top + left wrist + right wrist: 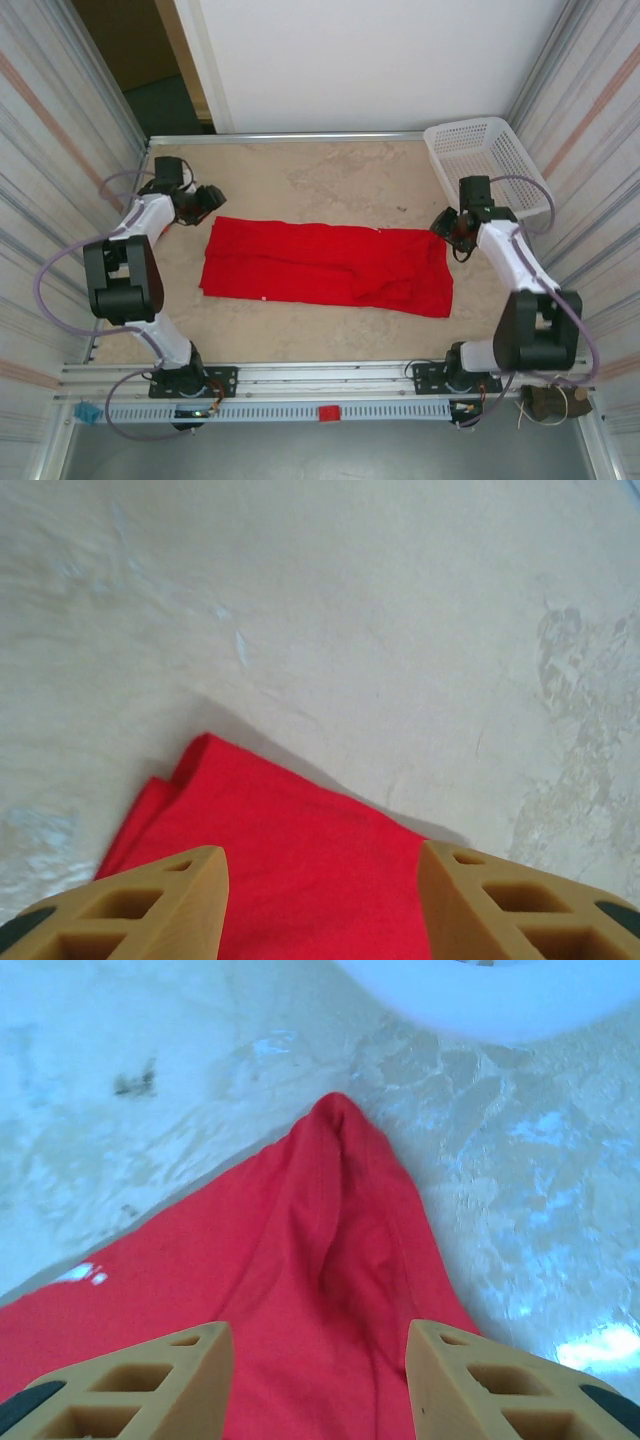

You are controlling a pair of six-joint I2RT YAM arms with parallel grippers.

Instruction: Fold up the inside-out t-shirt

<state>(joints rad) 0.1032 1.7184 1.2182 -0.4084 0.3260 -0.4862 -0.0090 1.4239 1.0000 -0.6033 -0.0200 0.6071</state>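
Note:
The inside-out t-shirt (330,262) lies flat on the table as a long red band running left to right, with wrinkles toward its right end. My left gripper (207,203) hovers just off the band's far left corner. In the left wrist view its tan fingers (170,900) stand apart over that red corner (290,830), gripping nothing. My right gripper (455,232) sits at the band's far right corner. In the right wrist view the right gripper (320,1355) is open above a bunched red point of cloth (330,1210).
A white mesh basket (485,160) stands at the back right corner, close behind the right arm, and its pale rim (500,990) shows in the right wrist view. Corrugated walls close in both sides. Bare beige tabletop (320,175) lies behind the shirt.

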